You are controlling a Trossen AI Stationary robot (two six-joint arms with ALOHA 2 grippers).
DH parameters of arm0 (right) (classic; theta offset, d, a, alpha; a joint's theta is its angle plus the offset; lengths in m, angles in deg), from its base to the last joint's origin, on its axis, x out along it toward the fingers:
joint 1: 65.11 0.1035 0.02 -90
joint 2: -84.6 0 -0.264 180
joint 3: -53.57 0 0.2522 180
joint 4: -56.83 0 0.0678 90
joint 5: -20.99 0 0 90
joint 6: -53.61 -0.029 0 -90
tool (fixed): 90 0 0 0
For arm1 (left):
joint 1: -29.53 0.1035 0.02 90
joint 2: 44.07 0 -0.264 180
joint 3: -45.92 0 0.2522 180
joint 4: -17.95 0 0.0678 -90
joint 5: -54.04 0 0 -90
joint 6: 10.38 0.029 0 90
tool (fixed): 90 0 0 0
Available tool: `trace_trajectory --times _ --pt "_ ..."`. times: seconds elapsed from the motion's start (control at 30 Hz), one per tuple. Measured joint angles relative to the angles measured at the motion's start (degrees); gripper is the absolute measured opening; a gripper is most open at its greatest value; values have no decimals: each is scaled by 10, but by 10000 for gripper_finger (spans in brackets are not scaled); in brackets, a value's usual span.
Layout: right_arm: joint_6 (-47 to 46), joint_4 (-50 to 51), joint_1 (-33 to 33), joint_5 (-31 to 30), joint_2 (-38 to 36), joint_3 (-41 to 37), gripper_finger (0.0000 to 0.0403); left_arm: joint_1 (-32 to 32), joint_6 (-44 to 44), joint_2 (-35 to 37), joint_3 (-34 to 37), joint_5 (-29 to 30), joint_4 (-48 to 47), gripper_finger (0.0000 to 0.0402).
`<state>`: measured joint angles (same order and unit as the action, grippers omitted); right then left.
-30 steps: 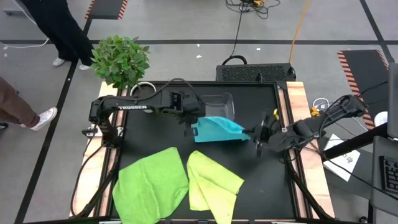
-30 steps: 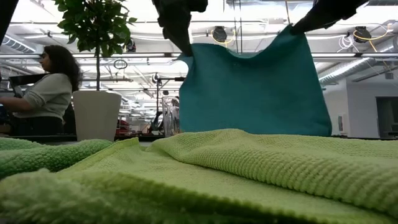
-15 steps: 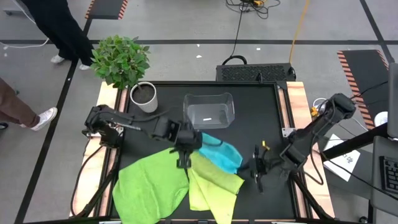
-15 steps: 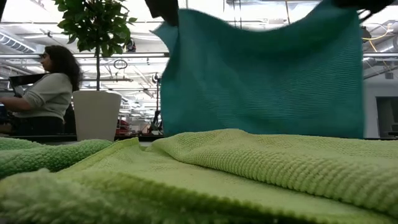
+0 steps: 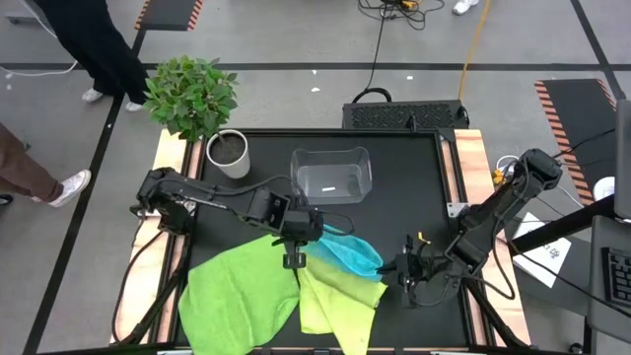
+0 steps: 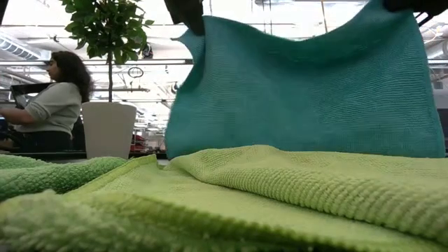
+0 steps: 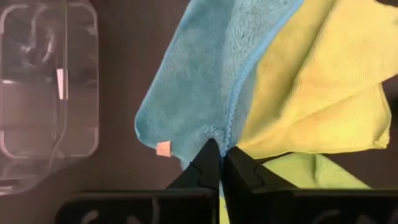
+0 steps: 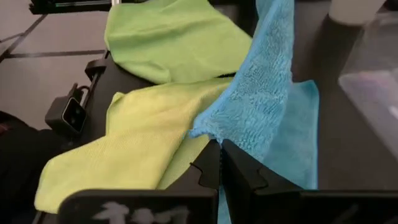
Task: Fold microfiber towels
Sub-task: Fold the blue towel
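The turquoise towel hangs like a curtain between my two grippers, above the table's middle. My left gripper is shut on its upper left corner. My right gripper is shut on its upper right corner. The towel's lower edge is hidden in the low view behind the pale yellow-green towel. That towel lies crumpled on the table below, partly under the hanging cloth. The bright green towel lies spread at the near left. My left gripper pinches the turquoise towel's hemmed edge at one upper corner between its two fingers, coming steeply from above. The cloth hangs below the fingers. My right gripper pinches the opposite upper corner between its two fingers, slanting down from the table's right. The upper edge between the two holds sags only slightly.
A clear plastic bin stands at the far middle of the black table. A white pot with a leafy plant stands at the far left. People stand beyond the table's far left.
Both grippers have carried the turquoise towel from beside the bin toward the table's near edge, over the pale yellow-green towel. The towel now hangs wider spread between them than before. Both grippers stayed shut.
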<state>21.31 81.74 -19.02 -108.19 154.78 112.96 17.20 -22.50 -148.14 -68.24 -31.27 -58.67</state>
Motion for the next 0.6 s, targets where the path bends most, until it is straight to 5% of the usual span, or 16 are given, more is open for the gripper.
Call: trace_trajectory --times 0.3,0.6 --pt "112 36 -78 21 -178 0 0 92 57 17 -14 17 -5 3" --pt "169 213 -160 48 -286 87 0 169 123 26 -126 29 -41 5"
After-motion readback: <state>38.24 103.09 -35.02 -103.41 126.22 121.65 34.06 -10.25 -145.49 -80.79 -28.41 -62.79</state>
